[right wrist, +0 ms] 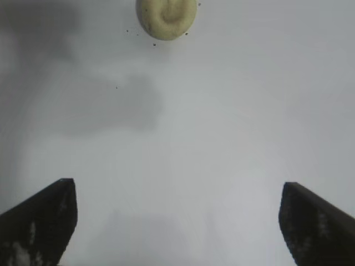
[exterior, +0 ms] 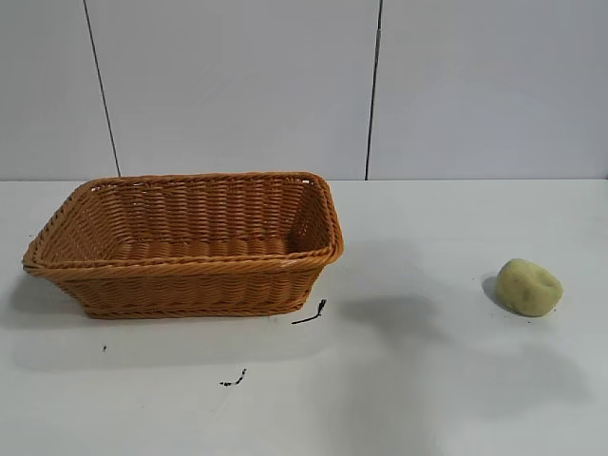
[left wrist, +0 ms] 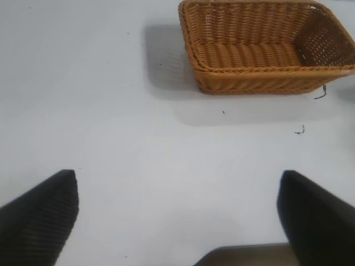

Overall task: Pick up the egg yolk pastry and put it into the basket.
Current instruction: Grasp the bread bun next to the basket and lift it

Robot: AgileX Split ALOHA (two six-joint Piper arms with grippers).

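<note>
The egg yolk pastry [exterior: 529, 286], a small pale yellow-green lump with a dimpled top, lies on the white table at the right. It also shows in the right wrist view [right wrist: 166, 18], ahead of my right gripper [right wrist: 177, 221], which is open, empty and well short of it. The orange-brown wicker basket [exterior: 190, 271] stands at the left with nothing in it. It shows in the left wrist view [left wrist: 266, 77] too, far from my left gripper [left wrist: 177, 221], which is open and empty above bare table. Neither arm appears in the exterior view.
Small black marks lie on the table in front of the basket [exterior: 311, 314] [exterior: 234, 379]. A grey panelled wall [exterior: 285, 85] stands behind the table. Bare white table separates basket and pastry.
</note>
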